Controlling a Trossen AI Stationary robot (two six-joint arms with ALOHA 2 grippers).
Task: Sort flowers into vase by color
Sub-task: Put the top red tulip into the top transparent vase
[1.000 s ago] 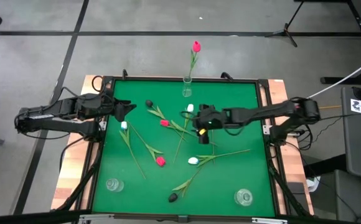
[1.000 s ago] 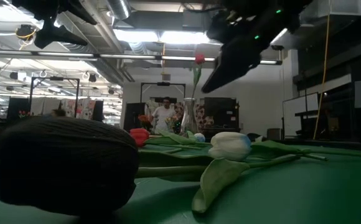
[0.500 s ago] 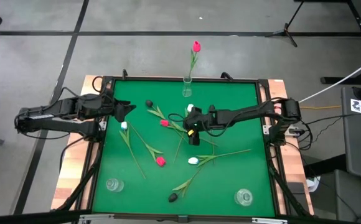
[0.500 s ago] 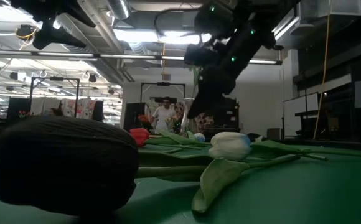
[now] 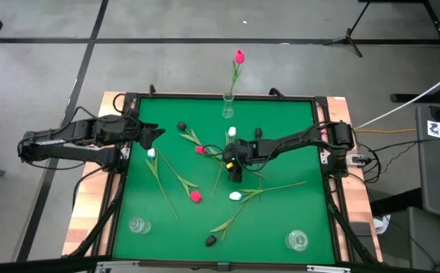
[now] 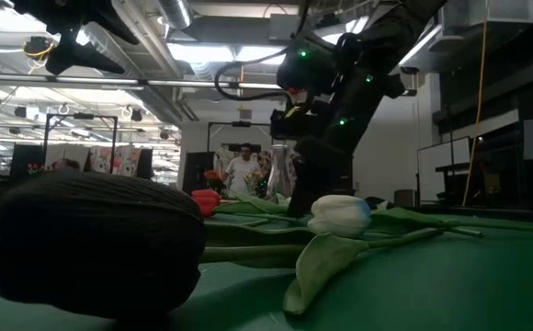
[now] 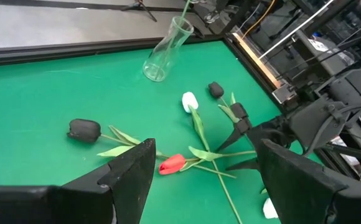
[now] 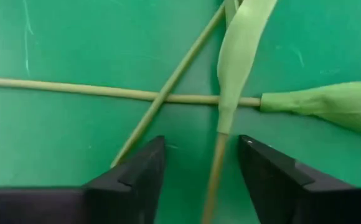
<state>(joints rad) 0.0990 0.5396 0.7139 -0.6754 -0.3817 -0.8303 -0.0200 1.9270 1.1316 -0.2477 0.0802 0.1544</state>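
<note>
My right gripper point(image 5: 236, 168) is low over the middle of the green table point(image 5: 281, 220), nose down on the tangle of stems there. In its wrist view the two fingers point(image 8: 131, 180) stand apart with one thin stem point(image 8: 215, 171) running up between them; that stem is not gripped, and the mat shows on both sides of it. A second stem point(image 8: 106, 91) crosses just ahead of the fingertips, and a pale leaf point(image 8: 239, 56) hangs over the crossing.

My left gripper point(image 5: 153, 134) waits near the table's left edge, fingers point(image 7: 134, 171) wide apart, holding nothing.

Flowers: one pink-red tulip point(image 5: 240, 57) stands in the glass vase point(image 5: 227, 106) at the far edge. The others I see lie flat on the mat. A white bud point(image 5: 232, 132) and a pink-red bud point(image 5: 200, 149) sit close to the right gripper; a black bud point(image 5: 181, 126) lies a little further left. Another white bud point(image 5: 151, 152) lies near the left gripper. A pink-red bud point(image 5: 196, 196) and a white bud point(image 5: 235, 196) lie nearer the front, and a black bud point(image 5: 212, 240) near the front edge.

Two more glass vases, one front left point(image 5: 136, 225), one front right point(image 5: 297, 241), hold no flowers
</note>
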